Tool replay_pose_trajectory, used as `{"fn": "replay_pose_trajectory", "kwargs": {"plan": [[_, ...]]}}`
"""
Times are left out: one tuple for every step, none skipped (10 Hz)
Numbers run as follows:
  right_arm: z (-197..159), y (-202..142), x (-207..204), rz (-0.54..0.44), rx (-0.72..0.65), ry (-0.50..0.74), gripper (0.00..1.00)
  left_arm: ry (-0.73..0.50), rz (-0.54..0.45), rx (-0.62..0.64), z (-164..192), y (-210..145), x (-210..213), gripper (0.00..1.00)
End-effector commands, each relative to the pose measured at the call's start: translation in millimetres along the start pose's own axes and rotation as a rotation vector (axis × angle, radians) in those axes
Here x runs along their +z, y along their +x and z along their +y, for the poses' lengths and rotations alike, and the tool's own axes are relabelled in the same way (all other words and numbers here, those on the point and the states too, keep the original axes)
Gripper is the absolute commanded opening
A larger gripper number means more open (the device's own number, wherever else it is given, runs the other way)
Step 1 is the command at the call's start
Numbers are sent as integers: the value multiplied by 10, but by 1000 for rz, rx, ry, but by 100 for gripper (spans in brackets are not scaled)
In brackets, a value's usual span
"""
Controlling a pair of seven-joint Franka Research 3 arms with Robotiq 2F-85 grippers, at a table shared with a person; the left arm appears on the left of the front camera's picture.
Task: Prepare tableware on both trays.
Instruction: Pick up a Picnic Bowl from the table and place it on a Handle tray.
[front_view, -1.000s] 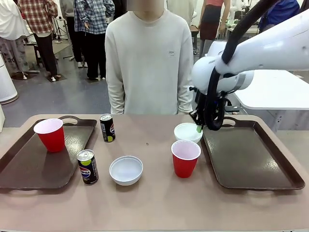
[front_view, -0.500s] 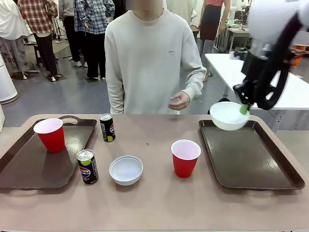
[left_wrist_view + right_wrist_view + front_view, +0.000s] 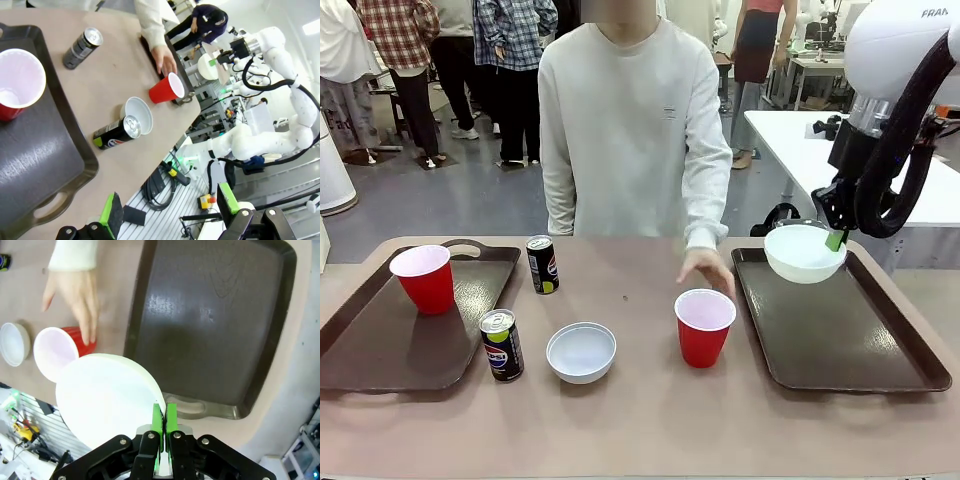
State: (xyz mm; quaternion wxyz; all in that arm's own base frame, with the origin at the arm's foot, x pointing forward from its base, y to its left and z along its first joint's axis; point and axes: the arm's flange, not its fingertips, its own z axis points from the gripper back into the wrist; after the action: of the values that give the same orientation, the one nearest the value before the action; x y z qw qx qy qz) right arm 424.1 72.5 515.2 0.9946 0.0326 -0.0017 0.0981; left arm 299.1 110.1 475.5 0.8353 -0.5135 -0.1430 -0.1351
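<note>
Right gripper (image 3: 836, 240) pinches rim of small round white bowl (image 3: 804, 255); I hold it over near-left corner and edge of dark brown rectangular plastic tray (image 3: 840, 340). Person's hand (image 3: 705, 268) at red plastic cup (image 3: 703, 330), just left.

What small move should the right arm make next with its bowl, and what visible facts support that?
Probably move it right, further over the tray, before lowering it. The right end effector is shut on the rim of the white bowl, holding it above the near-left corner and edge of the bare right tray, so a set-down further in looks unblocked. The person's hand is at the red cup, off the tray.
</note>
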Motion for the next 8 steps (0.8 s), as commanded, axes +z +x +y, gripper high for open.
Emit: {"fn": "replay_pose_trajectory", "kwargs": {"plan": [[-310,-35,-84,-23,-3,-10,4,-21,-17,-30,11,-10,-1,100],[-467,-122,-55,-40,-16,-3,4,-21,-17,-30,11,-10,-1,100],[-620,-234,-66,-49,-35,-9,4,-21,-17,-30,11,-10,-1,100],[-711,-295,-95,-49,-46,-4,4,-21,-17,-30,11,-10,-1,100],[-759,-333,-160,-55,-52,-8,4,-21,-17,-30,11,-10,-1,100],[-776,-359,-249,-44,-45,-3,4,-21,-17,-30,11,-10,-1,100],[-778,-371,-379,-27,-35,9,4,-21,-17,-30,11,-10,-1,100],[-797,-338,-498,-11,-30,14,4,-21,-17,-30,11,-10,-1,100]]}}
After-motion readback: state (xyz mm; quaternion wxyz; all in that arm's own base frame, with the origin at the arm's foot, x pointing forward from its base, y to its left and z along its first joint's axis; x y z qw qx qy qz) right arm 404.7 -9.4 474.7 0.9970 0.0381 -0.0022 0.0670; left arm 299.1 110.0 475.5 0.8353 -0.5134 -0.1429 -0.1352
